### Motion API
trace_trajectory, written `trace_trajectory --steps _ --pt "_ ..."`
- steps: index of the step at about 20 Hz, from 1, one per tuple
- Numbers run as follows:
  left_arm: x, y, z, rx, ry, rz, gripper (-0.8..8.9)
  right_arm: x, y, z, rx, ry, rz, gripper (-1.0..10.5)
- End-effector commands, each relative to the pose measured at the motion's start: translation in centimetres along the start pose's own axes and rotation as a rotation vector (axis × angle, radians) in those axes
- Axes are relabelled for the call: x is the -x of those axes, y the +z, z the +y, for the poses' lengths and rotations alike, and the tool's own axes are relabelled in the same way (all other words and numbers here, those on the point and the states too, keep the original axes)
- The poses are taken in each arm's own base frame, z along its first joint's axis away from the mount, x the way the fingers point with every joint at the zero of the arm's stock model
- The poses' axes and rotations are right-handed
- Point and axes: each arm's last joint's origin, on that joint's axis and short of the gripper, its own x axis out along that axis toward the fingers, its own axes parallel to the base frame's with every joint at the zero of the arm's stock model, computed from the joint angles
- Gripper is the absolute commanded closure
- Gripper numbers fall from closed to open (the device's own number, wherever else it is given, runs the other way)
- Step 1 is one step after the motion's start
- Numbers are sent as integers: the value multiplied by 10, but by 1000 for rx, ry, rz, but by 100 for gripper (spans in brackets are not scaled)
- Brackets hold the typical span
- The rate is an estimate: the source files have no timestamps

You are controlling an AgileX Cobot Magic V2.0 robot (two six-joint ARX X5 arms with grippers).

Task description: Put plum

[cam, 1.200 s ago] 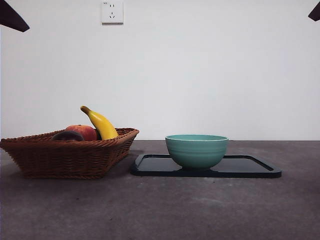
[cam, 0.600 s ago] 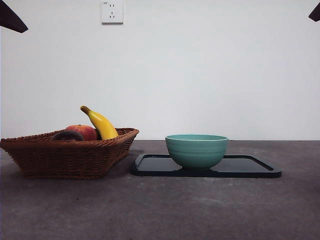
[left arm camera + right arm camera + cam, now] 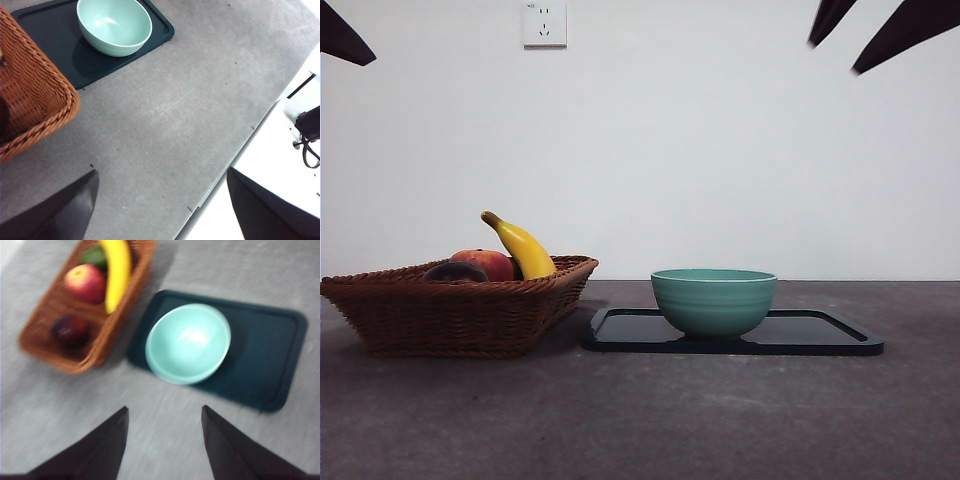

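Note:
The plum (image 3: 454,272) (image 3: 71,330), dark and round, lies in the wicker basket (image 3: 460,318) (image 3: 37,345) at the left of the table, beside a red peach (image 3: 485,264) (image 3: 86,282) and a yellow banana (image 3: 524,248) (image 3: 116,270). My right gripper (image 3: 834,58) (image 3: 164,408) is open and empty, high at the top right of the front view, above the table in front of the bowl and far from the plum. My left gripper (image 3: 162,172) is open and empty too, high over bare table near the table's edge.
A teal bowl (image 3: 713,300) (image 3: 189,342) (image 3: 114,25) stands on a dark tray (image 3: 820,335) (image 3: 270,340) (image 3: 55,30) right of the basket. A green fruit (image 3: 95,255) lies at the basket's far end. The left arm shows as a black tip (image 3: 340,35) at the top left corner.
The right gripper's two jaws have come into the front view at the top right, where only a small black tip showed. The fruit, basket, bowl and tray have not moved.

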Motion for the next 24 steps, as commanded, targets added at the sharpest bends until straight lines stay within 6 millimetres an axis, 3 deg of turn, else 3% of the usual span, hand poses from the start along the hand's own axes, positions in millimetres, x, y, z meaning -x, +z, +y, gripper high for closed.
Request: trace_trajectory --steps 1,6,12,16,24 --pt "1 4 -1 -25 -7 -10 409 -28 23 -5 14 -25 45 712" --pt "1 4 -1 -25 -7 -11 409 -90 48 -22 -3 -67 165 712" --pt "1 4 -1 -25 -7 -10 409 -151 43 -40 -21 -88 261 712" --pt "1 4 -1 -25 -7 -10 409 -179 36 -50 -28 -104 296 712" --pt "1 4 -1 -24 -7 -10 409 -208 22 -60 -35 -143 358 757"
